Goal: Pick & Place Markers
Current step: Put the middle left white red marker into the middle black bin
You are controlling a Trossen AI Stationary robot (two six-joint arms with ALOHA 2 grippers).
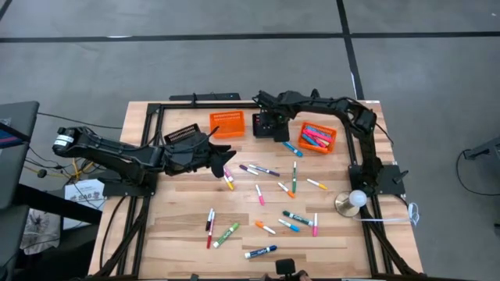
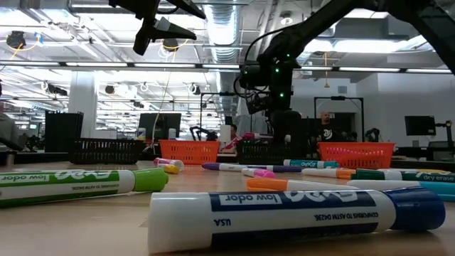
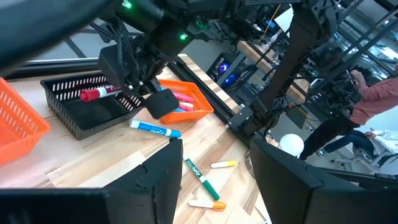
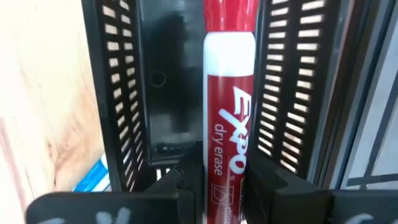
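Note:
Several markers lie scattered on the wooden table (image 1: pixel 180 226), among them a purple one (image 1: pixel 258 168), a green one (image 1: pixel 226 234) and a blue one (image 1: pixel 260 251). My right gripper (image 1: pixel 269 125) reaches into a black mesh basket (image 4: pixel 118 93) at the far side and is shut on a red marker (image 4: pixel 229 93). The left wrist view shows that marker (image 3: pixel 99 93) inside the basket (image 3: pixel 81 115). My left gripper (image 1: pixel 226 160) hovers above the table's left middle, open (image 3: pixel 214 180) and holding nothing. More markers fill an orange basket (image 1: pixel 316 137). My right gripper pinches the red marker by its red labelled barrel (image 4: pixel 227 168), one finger (image 4: pixel 186 183) on each side. The marker runs forward along the fingers, its red cap end (image 4: pixel 230 18) sticking out over the basket floor. Whether it rests on the floor, I cannot tell.
A second orange basket (image 1: pixel 227 123) and another black basket (image 1: pixel 184 134) stand at the far left of the table. A round lamp on a metal base (image 1: pixel 353 201) sits near the right edge. Black frame rails border the table. A person in pink shows beyond the table (image 3: pixel 373 93).

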